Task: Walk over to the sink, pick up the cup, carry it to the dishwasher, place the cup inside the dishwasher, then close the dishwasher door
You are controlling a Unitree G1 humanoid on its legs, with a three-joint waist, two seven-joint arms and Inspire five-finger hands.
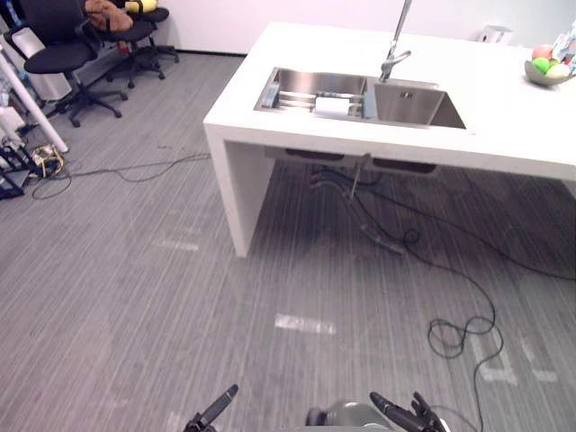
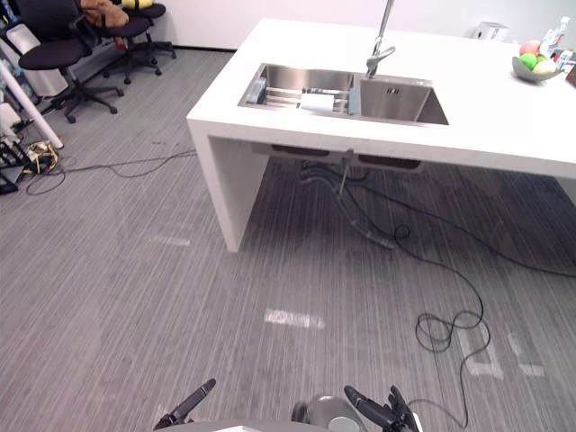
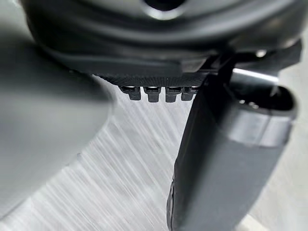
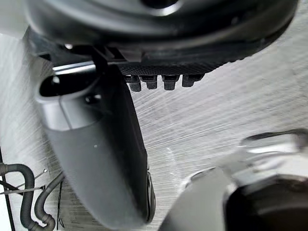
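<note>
With the left robot hand (image 1: 220,404) and the right robot hand (image 1: 397,415) held low, empty and fingers apart, and the cup (image 1: 331,105) far off on the rack (image 1: 295,97) in the sink (image 1: 409,106), the desk (image 1: 504,126) could be struck at its near left corner if the approach is misjudged.

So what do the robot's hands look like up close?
Both are dark, almost black. The left hand has a fat, rounded thumb with a paler grey collar near its base. A row of small, square fingertips sits under a ribbed black palm. The right hand looks the same, only mirrored.
</note>
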